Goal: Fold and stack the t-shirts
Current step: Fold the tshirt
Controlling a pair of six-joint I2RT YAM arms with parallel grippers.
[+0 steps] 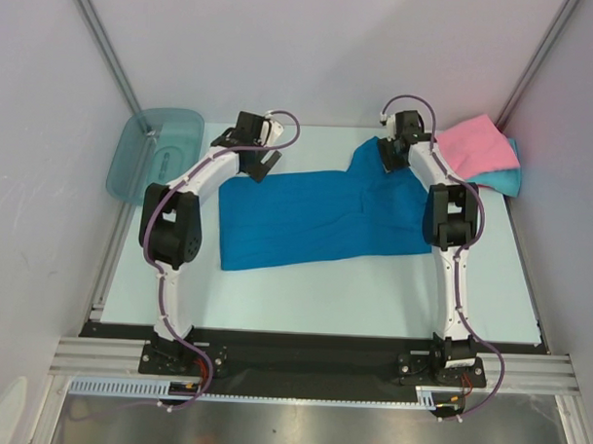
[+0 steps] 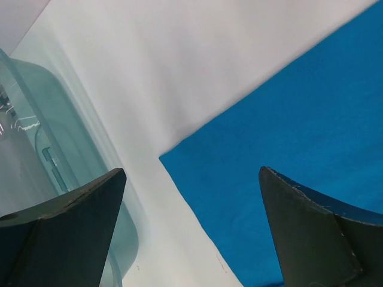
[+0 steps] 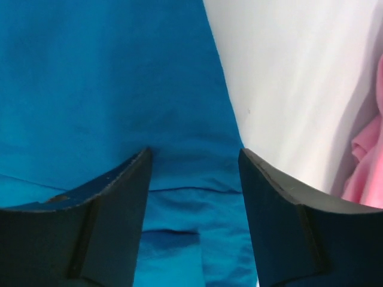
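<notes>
Your right gripper [image 3: 194, 156] sits low over the deep blue t-shirt [image 1: 306, 215]. Its dark, wedge-shaped fingers [image 3: 90, 227] stand partway apart with a hemmed fold of cloth between them, and nothing looks pinched yet. Your left gripper [image 2: 191, 173] hangs spread wide above the shirt's upper-left corner, just beside the translucent teal bin [image 1: 153, 149].

The blue shirt lies spread across the middle of the overhead view. It is soft, matte knit, mostly flat, with ripples near its right end. By the look of it you are at the first grasp of its fold. Both upper corners need a firm pinch on the cloth alone before you lift them toward the lower edge.

At upper right the pink t-shirt [image 1: 472, 140] lies flat on the turquoise t-shirt [image 1: 503, 177], on the pale, smooth table [image 1: 323, 301].
</notes>
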